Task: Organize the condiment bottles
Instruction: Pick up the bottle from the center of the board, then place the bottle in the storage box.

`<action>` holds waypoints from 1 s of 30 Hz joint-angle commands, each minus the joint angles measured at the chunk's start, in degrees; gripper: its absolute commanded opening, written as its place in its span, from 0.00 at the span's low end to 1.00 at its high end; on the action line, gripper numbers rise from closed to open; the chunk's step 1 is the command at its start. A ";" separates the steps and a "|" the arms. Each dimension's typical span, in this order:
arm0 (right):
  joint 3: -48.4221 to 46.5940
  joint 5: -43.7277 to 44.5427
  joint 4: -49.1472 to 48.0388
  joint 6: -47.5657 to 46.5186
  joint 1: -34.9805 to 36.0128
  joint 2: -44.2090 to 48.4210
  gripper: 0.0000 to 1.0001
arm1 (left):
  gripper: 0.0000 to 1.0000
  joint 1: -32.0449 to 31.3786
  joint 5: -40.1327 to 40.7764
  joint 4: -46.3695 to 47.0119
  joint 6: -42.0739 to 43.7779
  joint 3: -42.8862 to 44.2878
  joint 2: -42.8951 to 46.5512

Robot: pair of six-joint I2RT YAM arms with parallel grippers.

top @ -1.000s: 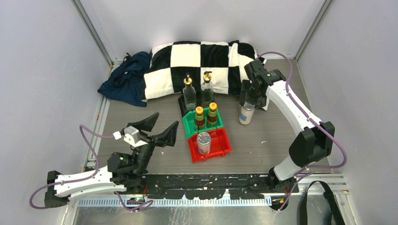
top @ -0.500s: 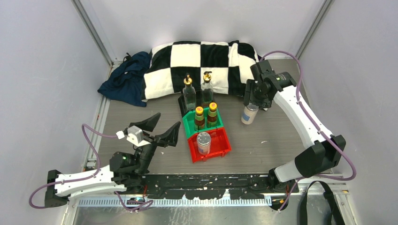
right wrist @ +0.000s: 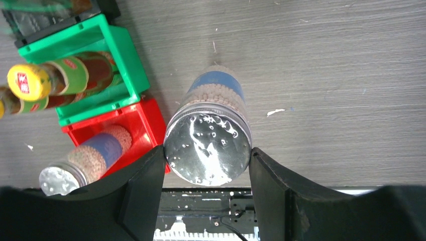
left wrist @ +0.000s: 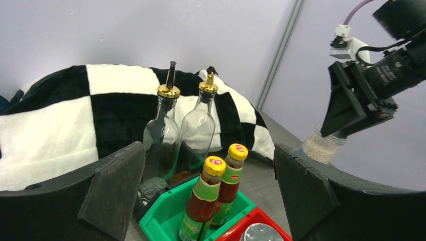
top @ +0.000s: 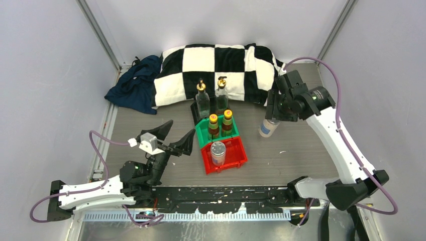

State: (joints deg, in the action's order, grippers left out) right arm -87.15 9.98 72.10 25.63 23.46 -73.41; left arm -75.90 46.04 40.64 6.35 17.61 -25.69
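Note:
My right gripper (top: 275,111) is shut on a silver-lidded shaker jar (top: 268,127) (right wrist: 208,147) and holds it in the air, right of the bins; the fingers (right wrist: 143,193) clamp its lid. The other shaker jar (top: 217,152) (right wrist: 83,159) stands in the red bin (top: 241,156). Two yellow-capped sauce bottles (top: 220,123) (left wrist: 213,198) stand in the green bin (top: 202,135). Two tall glass bottles with gold pourers (top: 211,98) (left wrist: 181,128) stand in the black bin behind. My left gripper (top: 173,136) is open and empty, left of the bins.
A black-and-white checkered cushion (top: 216,63) lies along the back of the table. A dark blue cloth (top: 133,85) lies at the back left. Grey walls close in both sides.
My right gripper has lifted the shaker jar off the table and carried it a little to the right and nearer. The left gripper has crept slightly toward the bins.

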 commanded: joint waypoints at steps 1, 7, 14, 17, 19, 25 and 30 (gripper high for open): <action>-3.98 0.76 1.88 -0.19 1.87 4.23 0.01 | 1.00 -0.18 2.06 1.44 0.34 2.17 -1.02; -5.36 1.55 4.28 0.91 5.28 6.56 0.01 | 1.00 -0.14 2.69 1.03 -0.37 2.59 -1.90; -5.51 2.96 5.59 2.37 9.39 7.95 0.01 | 1.00 -0.19 3.18 0.67 -0.70 3.11 -2.84; -5.19 3.27 5.69 3.03 10.99 8.27 0.01 | 1.00 -0.14 3.58 0.75 -0.64 3.14 -3.30; -5.13 3.57 5.71 3.55 12.18 8.28 0.01 | 1.00 -0.18 3.70 0.82 -0.64 3.05 -3.46; -5.20 5.08 5.52 5.21 16.59 7.48 0.01 | 1.00 -0.20 4.05 0.93 -0.64 2.79 -3.25; -5.31 7.41 5.27 7.01 21.24 6.23 0.01 | 1.00 -0.13 4.34 0.84 -0.64 2.70 -2.90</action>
State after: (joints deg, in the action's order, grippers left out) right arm -89.91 14.20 79.40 30.24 41.74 -67.09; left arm -75.90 48.97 39.99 6.20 18.65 -28.91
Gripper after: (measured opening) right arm 0.639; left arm 0.996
